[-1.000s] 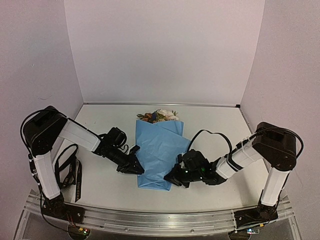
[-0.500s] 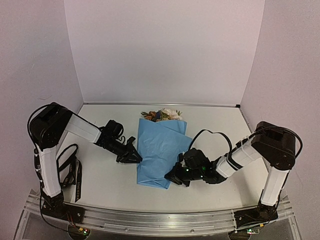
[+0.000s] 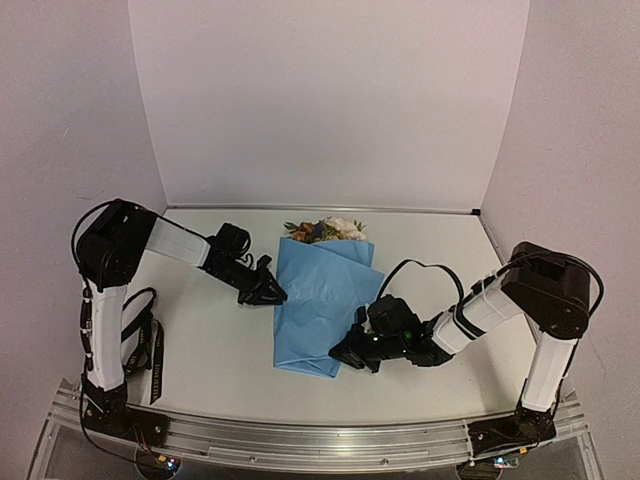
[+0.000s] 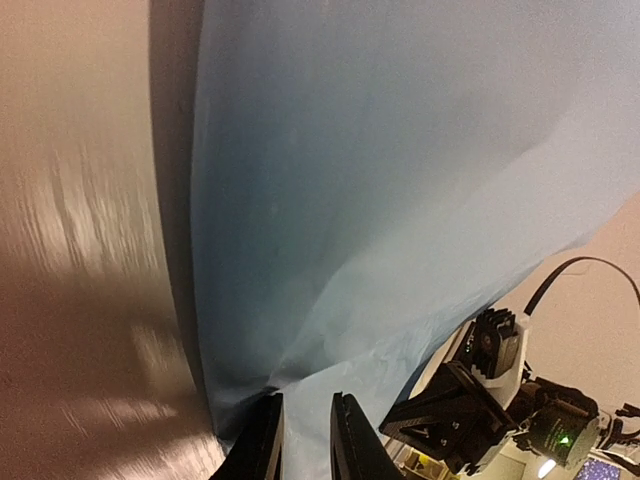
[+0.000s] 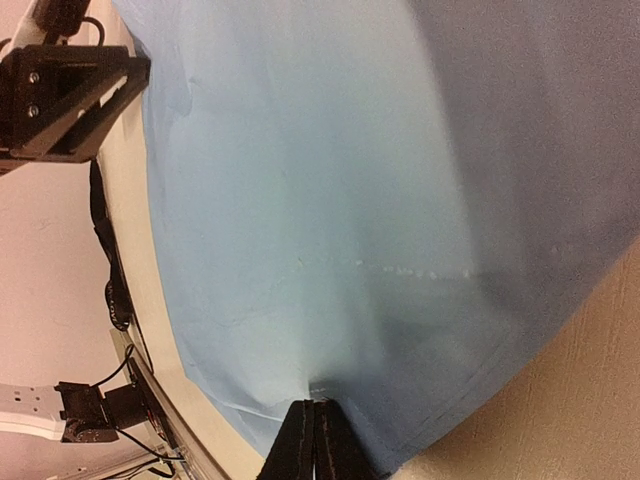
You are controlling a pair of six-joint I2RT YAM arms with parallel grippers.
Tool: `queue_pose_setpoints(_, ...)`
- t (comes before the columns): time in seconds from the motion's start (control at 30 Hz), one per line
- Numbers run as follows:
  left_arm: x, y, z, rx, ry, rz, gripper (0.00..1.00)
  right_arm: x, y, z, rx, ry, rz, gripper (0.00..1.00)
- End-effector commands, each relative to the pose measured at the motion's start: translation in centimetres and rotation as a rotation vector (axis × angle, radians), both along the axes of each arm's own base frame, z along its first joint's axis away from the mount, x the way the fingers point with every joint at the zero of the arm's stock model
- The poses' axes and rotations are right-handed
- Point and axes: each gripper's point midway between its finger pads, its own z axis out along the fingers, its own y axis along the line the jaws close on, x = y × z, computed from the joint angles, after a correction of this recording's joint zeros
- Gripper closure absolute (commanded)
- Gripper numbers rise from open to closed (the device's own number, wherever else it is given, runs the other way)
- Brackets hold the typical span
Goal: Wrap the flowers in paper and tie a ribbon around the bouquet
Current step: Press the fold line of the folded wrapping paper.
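Left hand (image 3: 274, 296) has moved farther back along the paper (image 3: 322, 300).

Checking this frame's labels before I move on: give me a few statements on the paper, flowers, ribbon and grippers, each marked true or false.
1. The right gripper is shut on the paper close to its near right corner. True.
2. The ribbon is tied round the paper. False: it lies on the table at the left, apart from the paper.
3. The flowers show at the paper's far end. True.
4. The paper lies navy face up. False: its light blue face is up.
5. The left gripper is at the paper's left edge. True.
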Motion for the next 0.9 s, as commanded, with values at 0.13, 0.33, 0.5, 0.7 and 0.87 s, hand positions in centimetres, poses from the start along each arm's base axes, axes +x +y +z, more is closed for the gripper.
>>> queue_pose_setpoints(0.13,5.2,1.3,-1.3,0.012,-0.01,0.078,0.82,-2.4,-5.0,-6.7,-0.242,0.141,-0.033,0.98)
queue_pose_setpoints(0.33,9.1,2.2,-1.1,-0.023,-0.016,0.142,0.82,-2.5,-5.0,-6.7,-0.24,0.144,-0.031,0.98)
queue_pose_setpoints(0.5,12.5,2.8,-0.7,-0.058,-0.031,0.177,0.82,-2.6,-5.3,-6.9,-0.241,0.149,-0.03,0.98)
queue_pose_setpoints(0.7,16.5,3.4,0.2,-0.115,-0.064,0.214,0.81,-2.6,-5.4,-6.8,-0.236,0.149,-0.032,0.98)
queue_pose_setpoints(0.87,19.4,2.2,1.8,-0.205,-0.101,0.199,0.79,-2.7,-5.7,-6.7,-0.237,0.147,-0.034,0.98)
